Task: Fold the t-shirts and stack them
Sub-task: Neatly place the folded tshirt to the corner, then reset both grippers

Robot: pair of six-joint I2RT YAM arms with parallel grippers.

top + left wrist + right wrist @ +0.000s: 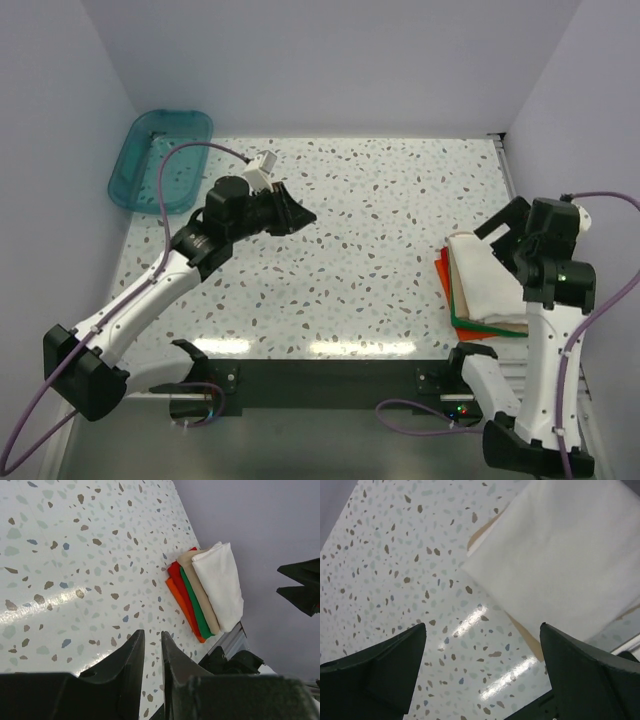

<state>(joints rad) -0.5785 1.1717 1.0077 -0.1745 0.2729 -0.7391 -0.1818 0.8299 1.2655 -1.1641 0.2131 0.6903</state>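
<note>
The t-shirts lie folded in one stack at the table's right edge. An off-white t-shirt (488, 280) (220, 582) (560, 555) is on top. Under it are a tan one (201, 597) (529, 636), a green one (470, 327) (195, 606) and orange-red ones (443, 272) (179, 587). My right gripper (503, 240) (482, 626) hangs well above the stack, jaws wide open with nothing between them. My left gripper (303, 215) (151, 637) hovers over the bare table at centre left, pointing towards the stack. Its jaws stand a narrow gap apart and hold nothing.
A teal translucent tub (160, 160) sits at the back left corner. White walls close in the table on the left, back and right. A black strip (330, 375) runs along the near edge between the arm bases.
</note>
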